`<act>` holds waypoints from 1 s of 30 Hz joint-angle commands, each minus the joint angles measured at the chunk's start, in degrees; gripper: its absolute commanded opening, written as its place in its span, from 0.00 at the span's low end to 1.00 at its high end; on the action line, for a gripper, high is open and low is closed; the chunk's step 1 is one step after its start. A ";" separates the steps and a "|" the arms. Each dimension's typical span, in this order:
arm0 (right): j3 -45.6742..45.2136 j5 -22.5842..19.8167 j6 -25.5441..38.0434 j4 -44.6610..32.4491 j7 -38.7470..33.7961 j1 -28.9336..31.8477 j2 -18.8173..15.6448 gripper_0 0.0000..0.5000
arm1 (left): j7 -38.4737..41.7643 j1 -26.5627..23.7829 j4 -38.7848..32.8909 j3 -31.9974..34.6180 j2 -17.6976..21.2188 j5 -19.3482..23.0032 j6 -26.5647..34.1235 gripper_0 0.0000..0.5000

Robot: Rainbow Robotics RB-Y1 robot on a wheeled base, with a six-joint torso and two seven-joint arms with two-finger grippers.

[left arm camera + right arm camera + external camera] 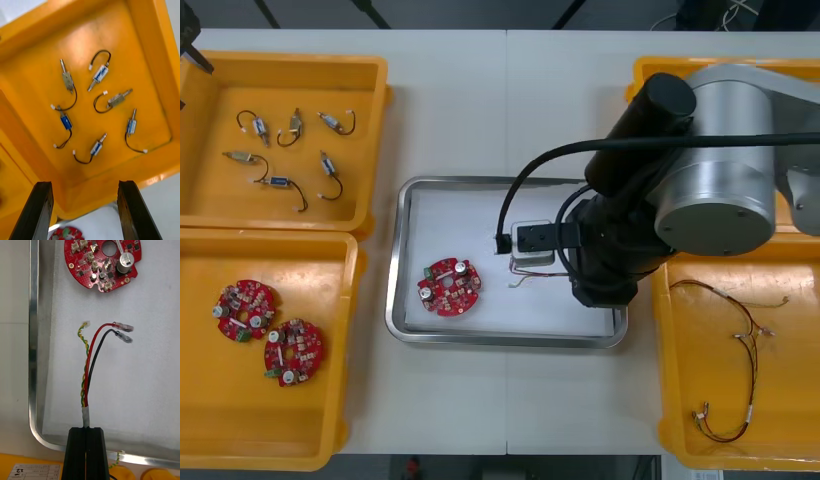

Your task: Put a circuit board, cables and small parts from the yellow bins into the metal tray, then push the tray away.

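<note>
Red-yellow cable (87,384) end hidden in right gripper (86,431).

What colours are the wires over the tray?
Red, black and twisted yellow-green wires, held by right gripper; right wrist view.

The tray (396,262) sits mid-tabletop (480,100). In it lies one circuit board (449,286), and just right of that hangs a cable bundle (86,397) pinched in the right end effector (86,431). The far-left bin (377,110) holds small metal parts (330,165), the near-left bin (210,420) two boards (246,309), and the near-right bin (790,410) cables (748,322).
</note>
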 commanded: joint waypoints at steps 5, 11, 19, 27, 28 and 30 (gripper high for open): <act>8.13 3.01 -2.93 4.78 1.16 -4.57 5.47 0.00 | -3.25 -2.59 8.49 1.62 -3.53 -6.61 -5.23 1.00; 13.40 6.44 -6.97 7.59 0.89 -4.57 6.70 0.00 | -3.43 -2.59 12.88 1.09 -6.61 -11.00 -9.27 1.00; 15.25 8.02 -8.64 11.81 1.07 -4.57 8.90 0.00 | -3.16 -2.68 15.26 -7.44 -7.75 -11.97 -16.39 1.00; 15.33 8.63 -8.64 14.18 0.63 -4.57 10.74 0.23 | -4.48 -2.68 20.53 -12.18 -9.16 -11.88 -20.70 1.00; 15.33 8.72 -8.73 14.27 0.63 -4.57 10.65 0.39 | -4.57 -2.68 21.06 -12.80 -9.25 -11.88 -21.40 1.00; 15.33 8.81 -8.91 14.27 0.63 -4.57 10.57 0.67 | -4.74 -2.68 22.11 -13.41 -9.69 -11.97 -22.81 1.00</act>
